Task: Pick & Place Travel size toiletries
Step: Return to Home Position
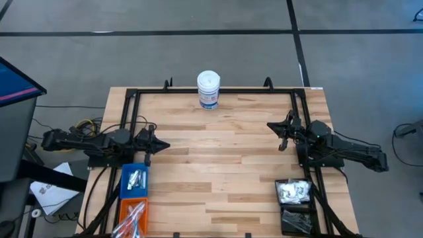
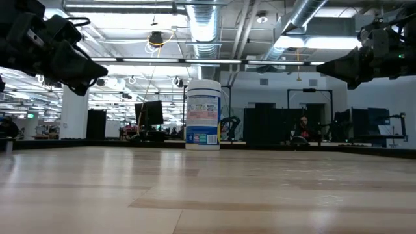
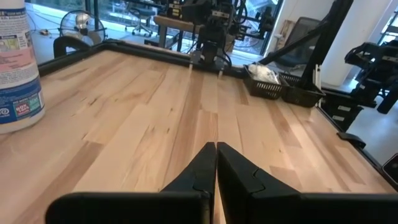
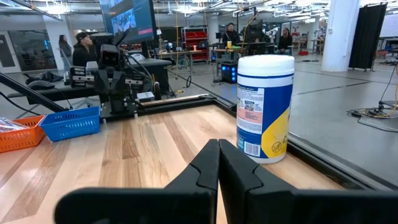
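The travel size toiletries lie in bins along the near edge. Silver tubes (image 1: 137,178) are in a blue bin (image 1: 125,190), thin sticks (image 1: 132,217) in an orange bin (image 1: 123,210). White packets (image 1: 293,192) fill one black bin (image 1: 278,199), and dark pieces (image 1: 297,218) fill the black bin nearer the edge. My left gripper (image 1: 166,146) hovers shut over the table's left side, beyond the blue bin, its fingertips (image 3: 216,148) together and holding nothing. My right gripper (image 1: 269,125) hovers shut over the right side, holding nothing (image 4: 219,144).
A tall white canister with a blue label (image 1: 208,89) stands upright at the middle of the far edge. A black frame rail (image 1: 218,91) runs around the tabletop. The bare wood (image 1: 218,158) between the two arms is open. People and equipment show in the room beyond.
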Controlling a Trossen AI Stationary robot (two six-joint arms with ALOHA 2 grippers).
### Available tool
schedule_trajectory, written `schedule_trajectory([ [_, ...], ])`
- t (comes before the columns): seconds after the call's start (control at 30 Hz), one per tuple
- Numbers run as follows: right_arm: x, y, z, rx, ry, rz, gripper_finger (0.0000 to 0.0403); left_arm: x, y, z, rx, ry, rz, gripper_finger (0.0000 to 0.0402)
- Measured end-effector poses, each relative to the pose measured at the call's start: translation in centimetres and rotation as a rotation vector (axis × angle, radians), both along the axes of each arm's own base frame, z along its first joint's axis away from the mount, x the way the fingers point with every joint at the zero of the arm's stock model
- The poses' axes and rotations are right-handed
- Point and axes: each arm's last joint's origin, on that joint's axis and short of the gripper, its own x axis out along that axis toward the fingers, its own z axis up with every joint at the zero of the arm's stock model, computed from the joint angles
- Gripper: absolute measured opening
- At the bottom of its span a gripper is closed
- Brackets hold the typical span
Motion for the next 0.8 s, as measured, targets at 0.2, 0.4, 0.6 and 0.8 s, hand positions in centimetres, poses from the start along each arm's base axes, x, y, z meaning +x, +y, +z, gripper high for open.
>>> schedule_trajectory([
  [0.2, 0.00, 0.00, 0.01, 0.000, 0.000, 0.000, 0.0000, 0.07, 0.00, -0.10, 0.001, 0.011, 0.000, 0.0008],
  [0.4, 0.00, 0.00, 0.00, 0.000, 0.000, 0.000, 0.0000, 0.08, 0.00, -0.08, 0.001, 0.009, 0.000, 0.0008],
  [0.6, 0.00, 0.00, -0.01, 0.000, 0.000, 0.000, 0.0000, 0.08, 0.00, 0.00, 0.001, 0.001, 0.000, 0.0008],
  [0.8, 0.00, 0.00, 0.01, 0.000, 0.000, 0.000, 0.0000, 0.09, 0.00, 0.06, 0.000, -0.006, 0.000, 0.0008],
])
